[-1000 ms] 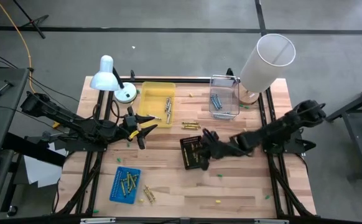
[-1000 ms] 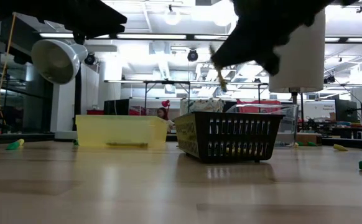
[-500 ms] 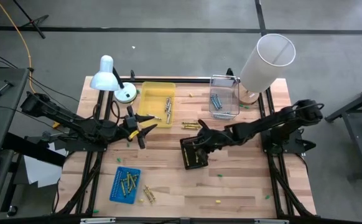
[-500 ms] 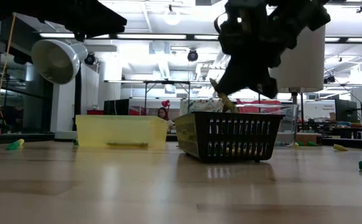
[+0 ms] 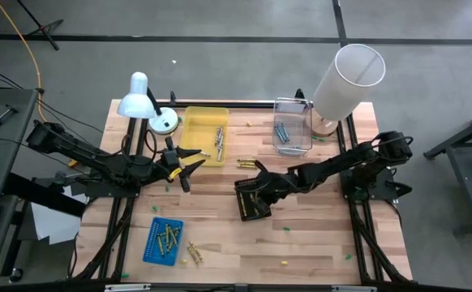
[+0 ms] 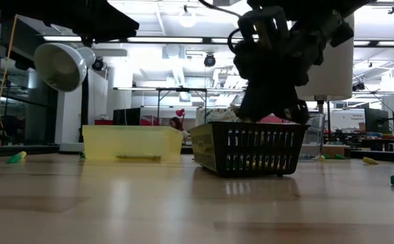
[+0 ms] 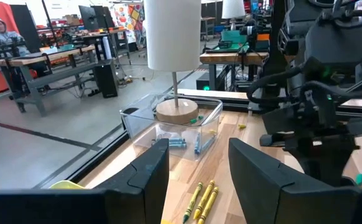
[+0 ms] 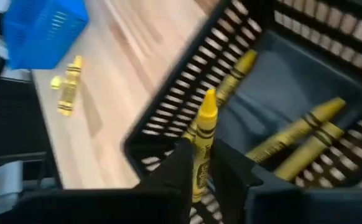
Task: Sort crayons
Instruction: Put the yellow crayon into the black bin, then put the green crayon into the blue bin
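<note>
a yellow crayon [image 8: 201,144] with a black-printed wrapper stands between my right gripper's fingers, tip pointing away from the wrist, over the black basket [image 5: 251,199]. more yellow crayons [image 8: 302,138] lie slanted on that basket's floor. a few yellow ones [image 5: 249,164] lie side by side on bare wood between the yellow tray [image 5: 203,134] and the basket. greyish ones [image 5: 218,141] rest in the yellow tray, bluish-grey ones [image 5: 281,132] in the clear bin [image 5: 293,126]. yellow ones [image 5: 169,238] fill the blue tray [image 5: 163,241], with two [image 5: 194,254] loose just beside it.
</note>
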Motion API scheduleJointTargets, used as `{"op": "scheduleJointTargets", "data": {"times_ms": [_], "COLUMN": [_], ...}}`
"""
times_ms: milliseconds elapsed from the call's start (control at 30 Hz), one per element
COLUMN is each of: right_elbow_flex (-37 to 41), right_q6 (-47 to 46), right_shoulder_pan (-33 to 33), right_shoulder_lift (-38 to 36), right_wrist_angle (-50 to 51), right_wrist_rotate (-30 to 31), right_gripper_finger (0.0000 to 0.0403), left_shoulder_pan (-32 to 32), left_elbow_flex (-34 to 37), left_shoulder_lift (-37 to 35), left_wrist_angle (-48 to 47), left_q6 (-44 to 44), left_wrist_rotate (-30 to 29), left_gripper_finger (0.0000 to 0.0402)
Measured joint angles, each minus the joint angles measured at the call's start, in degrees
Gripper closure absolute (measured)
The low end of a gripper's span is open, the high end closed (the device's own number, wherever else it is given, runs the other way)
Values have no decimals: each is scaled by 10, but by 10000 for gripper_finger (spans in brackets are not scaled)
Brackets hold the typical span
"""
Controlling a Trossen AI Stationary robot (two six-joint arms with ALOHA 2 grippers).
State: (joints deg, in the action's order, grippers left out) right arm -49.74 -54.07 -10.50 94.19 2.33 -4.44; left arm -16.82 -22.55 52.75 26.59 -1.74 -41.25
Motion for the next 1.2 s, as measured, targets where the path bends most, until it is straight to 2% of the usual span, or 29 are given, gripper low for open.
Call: {"op": "scheduleJointTargets", "data": {"times_ms": [167,267,367,467,633,700,867,1000,1200], "right_elbow_flex": [0,-2,-20,-46,-108,-131,-167,-170,-170], "right_q6": [28,62,126,228,439,506,581,602,635], "right_shoulder_pan": [1,13,35,58,101,121,180,220,236], "right_shoulder_lift": [0,-1,-16,-41,-52,-44,-2,51,145], "right_wrist_angle": [-50,-53,-44,-14,58,73,135,154,135], "right_wrist_rotate": [-22,-66,-105,-84,57,91,98,49,33], "right_gripper_finger": [292,252,228,223,222,222,222,222,222], "left_shoulder_pan": [0,0,0,0,0,0,0,0,0], "left_elbow_flex": [0,0,0,0,-1,-1,-1,-1,-1], "left_shoulder_lift": [0,0,0,0,0,0,0,0,0], "left_wrist_angle": [-1,-2,-2,-2,-1,-2,0,0,-2], "left_q6": [0,0,0,0,-9,-9,0,0,0], "left_wrist_rotate": [0,0,0,-1,-2,-2,1,2,2], "left_gripper_finger": [247,247,247,247,247,247,247,247,247]}}
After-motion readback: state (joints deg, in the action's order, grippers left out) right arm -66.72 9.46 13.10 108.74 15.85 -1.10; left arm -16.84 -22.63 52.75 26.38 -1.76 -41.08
